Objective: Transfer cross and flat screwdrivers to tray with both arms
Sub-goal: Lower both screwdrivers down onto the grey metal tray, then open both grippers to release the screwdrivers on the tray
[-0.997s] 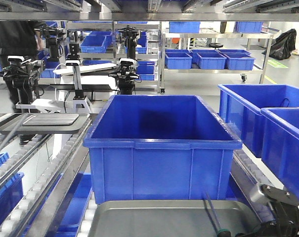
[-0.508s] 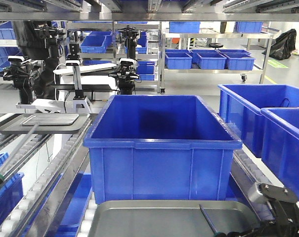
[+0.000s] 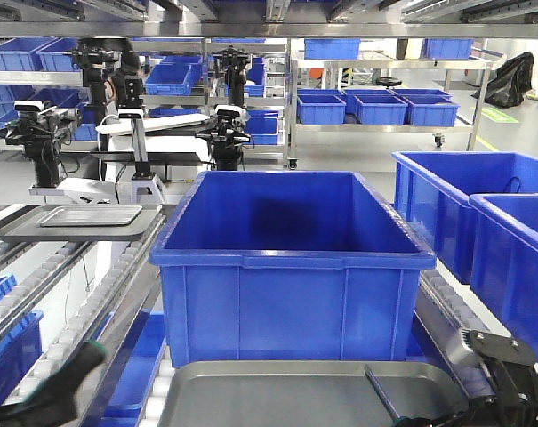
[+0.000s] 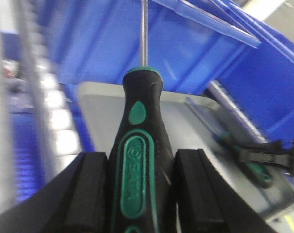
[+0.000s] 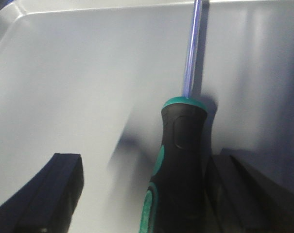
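- Two screwdrivers show, each seen close up only in its own wrist view.
- Left wrist view: the left gripper [image 4: 139, 194] has both black fingers [image 4: 88, 194] pressed against the handle of a green-and-black screwdriver [image 4: 139, 160], so it is clamped on it. The steel shaft points up past the front wall of a blue bin [image 4: 137, 43].
- Same view, beyond the handle: the grey tray [image 4: 103, 97] lies under the bin's front wall, and a second screwdriver [image 4: 249, 162] lies near the tray's right edge with the right gripper [image 4: 278, 150] at it.
- Right wrist view: the right gripper [image 5: 142, 194] stands spread wide, its left finger [image 5: 54, 189] well apart from the black-and-green handle [image 5: 178, 165], while the right finger sits just beside it; whether they touch I cannot tell. The screwdriver lies on the tray floor [image 5: 78, 82], shaft toward the far rim.
- Front view: the tray's [image 3: 251, 396] near part sits before the big blue bin [image 3: 291, 267]; only a dark shaft [image 3: 380, 396] shows by its right edge, next to the right arm [image 3: 509, 374]. The left arm [image 3: 55, 396] is a blurred dark shape low at the left, outside the tray.
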`<state>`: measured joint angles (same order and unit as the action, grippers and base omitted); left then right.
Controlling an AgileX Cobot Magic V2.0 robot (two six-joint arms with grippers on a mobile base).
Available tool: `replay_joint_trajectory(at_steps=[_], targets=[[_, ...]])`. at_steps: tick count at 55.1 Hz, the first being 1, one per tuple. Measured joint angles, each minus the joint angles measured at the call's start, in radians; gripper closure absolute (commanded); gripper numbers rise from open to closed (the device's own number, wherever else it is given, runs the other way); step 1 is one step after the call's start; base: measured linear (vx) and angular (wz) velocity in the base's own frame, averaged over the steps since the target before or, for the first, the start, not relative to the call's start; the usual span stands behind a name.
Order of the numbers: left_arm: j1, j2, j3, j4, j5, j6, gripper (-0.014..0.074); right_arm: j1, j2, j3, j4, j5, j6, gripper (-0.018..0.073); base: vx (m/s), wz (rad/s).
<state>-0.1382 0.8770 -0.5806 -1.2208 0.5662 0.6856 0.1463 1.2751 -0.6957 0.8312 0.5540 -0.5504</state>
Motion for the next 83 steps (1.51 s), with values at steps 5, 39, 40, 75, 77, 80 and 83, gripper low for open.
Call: replay_joint_trajectory(at_steps=[5, 39, 40, 75, 77, 80, 83], targets=[[-0.06, 0.046, 0.0, -0.044, -0.045, 0.019, 0.0592, 0.0, 0.0, 0.0, 0.0, 0.0, -0.001, -0.0022, 0.0, 0.0], [-0.483, 0.426, -0.114, -0.188, -0.375, 0.033, 0.0591, 0.0, 0.0, 0.0, 0.0, 0.005, -0.001, -0.0022, 0.0, 0.0], [-0.49, 0.44, -0.126, -0.188, -0.377, 0.035, 0.0591, 0.0, 0.0, 0.0, 0.0, 0.006, -0.001, -0.0022, 0.0, 0.0], [-0.584, 0.595, -0.194, -0.199, -0.414, 0.071, 0.0036, 0.0, -0.001, -0.001, -0.026, 0.012, -0.004, -0.0022, 0.0, 0.0], [-0.585, 0.595, -0.195, -0.2, -0.414, 0.074, 0.0016, 0.0, -0.001, -0.001, -0.027, 0.012, -0.004, -0.0022, 0.0, 0.0], [-0.586, 0.595, -0.198, -0.2, -0.409, 0.079, 0.0001, 0.0, -0.001, -0.001, -0.029, 0.012, -0.004, -0.0022, 0.0, 0.0], [-0.586, 0.596, -0.206, -0.2, -0.396, 0.082, 0.0006, 0.0, -0.001, -0.001, -0.031, 0.013, -0.005, -0.0021, 0.0, 0.0]])
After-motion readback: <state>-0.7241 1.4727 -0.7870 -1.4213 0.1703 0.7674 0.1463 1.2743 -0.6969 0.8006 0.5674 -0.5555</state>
